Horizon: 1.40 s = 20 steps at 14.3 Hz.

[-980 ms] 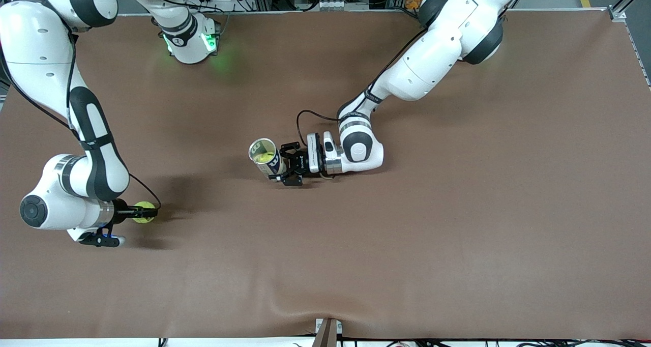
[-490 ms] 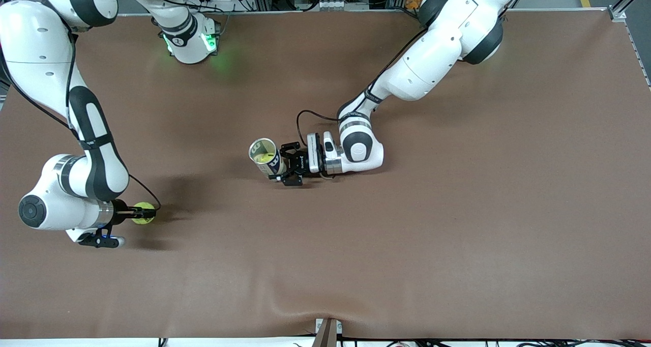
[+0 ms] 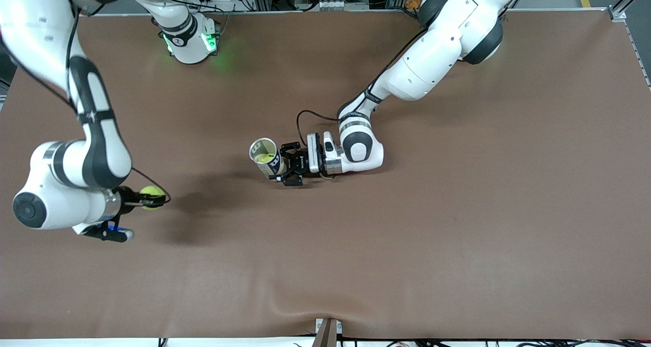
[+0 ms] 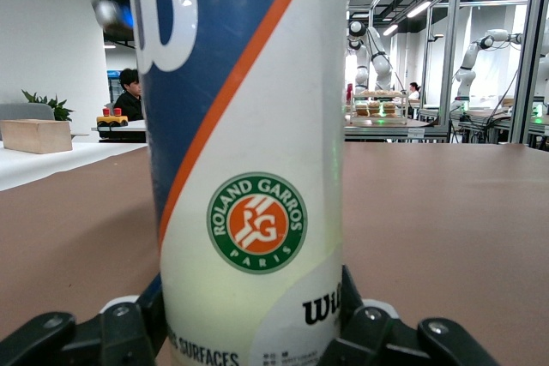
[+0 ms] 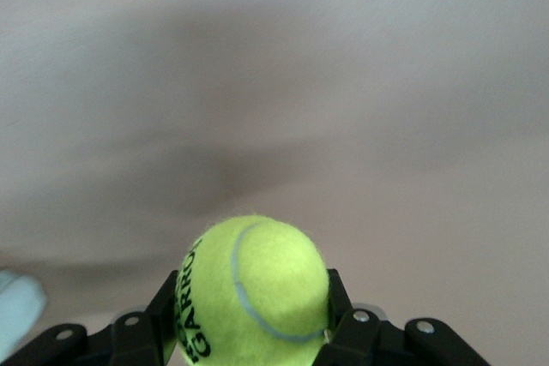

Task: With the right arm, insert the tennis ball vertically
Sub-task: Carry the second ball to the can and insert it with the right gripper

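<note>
Brown table [image 3: 457, 235], bare cloth surface. Upright tennis-ball can [image 3: 266, 157] near the table's middle, mouth open, a yellow ball showing inside; blue and white wall with an orange stripe, a round green-ringed "ROLAND GARROS PARIS" badge, part of "SURFACES" low on the label. Left gripper [image 3: 287, 165] clamped around the can's lower wall, fingers [image 4: 129, 332] pressed on either side. Right gripper [image 3: 147, 198] toward the right arm's end of the table from the can, closed on the tennis ball [image 5: 255, 291], raised above the cloth; black letters "GARRO" legible on the felt.
</note>
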Motion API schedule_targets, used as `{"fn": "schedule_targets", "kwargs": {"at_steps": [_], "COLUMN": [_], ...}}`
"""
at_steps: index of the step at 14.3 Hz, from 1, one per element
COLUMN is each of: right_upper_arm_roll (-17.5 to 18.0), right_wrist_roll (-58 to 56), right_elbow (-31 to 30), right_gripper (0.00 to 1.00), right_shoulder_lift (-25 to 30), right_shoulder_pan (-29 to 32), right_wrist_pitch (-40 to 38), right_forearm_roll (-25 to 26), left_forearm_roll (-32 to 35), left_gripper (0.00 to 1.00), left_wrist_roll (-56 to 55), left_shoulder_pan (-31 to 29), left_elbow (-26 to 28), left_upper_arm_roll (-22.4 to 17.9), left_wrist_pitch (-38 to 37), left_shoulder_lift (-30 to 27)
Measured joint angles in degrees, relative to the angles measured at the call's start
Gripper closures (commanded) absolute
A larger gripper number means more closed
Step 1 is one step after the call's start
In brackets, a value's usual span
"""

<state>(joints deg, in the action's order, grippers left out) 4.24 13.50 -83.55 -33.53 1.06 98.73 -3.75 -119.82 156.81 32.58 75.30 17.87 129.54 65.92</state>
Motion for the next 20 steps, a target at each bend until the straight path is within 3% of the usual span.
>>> {"fn": "schedule_targets", "kwargs": {"at_steps": [5,11,20], "right_upper_arm_roll": [0.31,0.38,0.31], "right_wrist_roll": [17.53,36.46,46.62], "right_elbow": [-0.45,-0.96,-1.92], "right_gripper": [0.43,0.43,0.42], "right_shoulder_lift": [6.63,8.02,8.01], "right_shoulder_pan": [-11.12,-23.65,-28.93], "right_wrist_pitch": [-5.55,-4.77,-2.77], "right_forearm_roll": [-0.55,-1.05,-1.06], "left_forearm_roll": [0.0,0.0,0.0], "left_gripper": [0.26,0.26,0.27], "left_wrist_roll": [0.0,0.0,0.0], "left_shoulder_pan": [0.01,0.02,0.02], "left_elbow": [0.01,0.02,0.02], "left_upper_arm_roll": [-0.03,-0.05,-0.06], "left_wrist_pitch": [-0.03,-0.07,-0.07], "left_shoulder_lift": [0.0,0.0,0.0]}}
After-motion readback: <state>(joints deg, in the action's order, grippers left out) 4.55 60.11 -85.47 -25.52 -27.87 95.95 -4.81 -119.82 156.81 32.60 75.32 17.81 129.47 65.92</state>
